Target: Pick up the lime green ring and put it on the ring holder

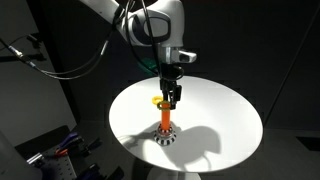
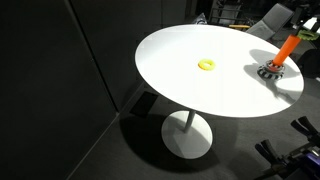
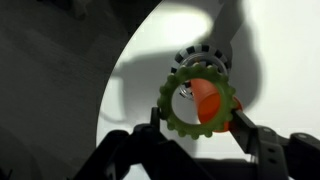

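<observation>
**Green ring gripped, over the peg**

Wrist view: my jaws are closed on the lime green ring [image 3: 168,102], pinching its notched outer edge from two opposite sides. The ring is up off the counter [image 1: 228,110], held flat above the ring holder [image 1: 166,124]. Through the ring's hole I see the orange peg top, sitting toward the right of the hole, not centred. Beyond it is the black-and-white base. I can't tell if the ring touches the peg.

In both exterior views a yellow ring [image 2: 207,66] lies flat on the white counter, apart from the holder. In an exterior view my arm [image 1: 152,25] comes down from above, jaws pointing down at the peg. The held ring is visible there, at the peg top.
</observation>
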You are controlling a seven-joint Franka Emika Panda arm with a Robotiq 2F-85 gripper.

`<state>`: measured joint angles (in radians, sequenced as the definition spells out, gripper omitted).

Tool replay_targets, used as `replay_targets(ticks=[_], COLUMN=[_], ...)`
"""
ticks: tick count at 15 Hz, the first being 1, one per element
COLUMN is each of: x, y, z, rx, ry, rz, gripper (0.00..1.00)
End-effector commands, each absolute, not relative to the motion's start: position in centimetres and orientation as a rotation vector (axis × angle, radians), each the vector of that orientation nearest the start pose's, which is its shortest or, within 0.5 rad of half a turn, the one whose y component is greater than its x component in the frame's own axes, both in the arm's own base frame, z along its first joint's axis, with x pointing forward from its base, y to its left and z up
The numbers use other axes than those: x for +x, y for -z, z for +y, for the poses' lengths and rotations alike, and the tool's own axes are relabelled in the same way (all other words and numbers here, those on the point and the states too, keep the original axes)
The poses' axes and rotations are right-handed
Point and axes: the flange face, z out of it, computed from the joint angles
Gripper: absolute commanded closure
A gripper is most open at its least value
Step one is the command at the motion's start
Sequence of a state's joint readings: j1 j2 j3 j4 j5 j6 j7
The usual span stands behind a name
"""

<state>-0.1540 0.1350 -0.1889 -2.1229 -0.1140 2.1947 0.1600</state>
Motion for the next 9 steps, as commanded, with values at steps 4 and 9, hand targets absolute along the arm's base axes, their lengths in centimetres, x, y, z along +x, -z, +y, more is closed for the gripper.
replay_targets(ticks=[4,9], x=[51.78,51.74], y=[-34.67,-34.80], z=[-18.77,-18.54], rx=[-3.166,-3.166], ry=[-0.061,-0.039], rz=[0.629,0.613], gripper=[0.55,0.55])
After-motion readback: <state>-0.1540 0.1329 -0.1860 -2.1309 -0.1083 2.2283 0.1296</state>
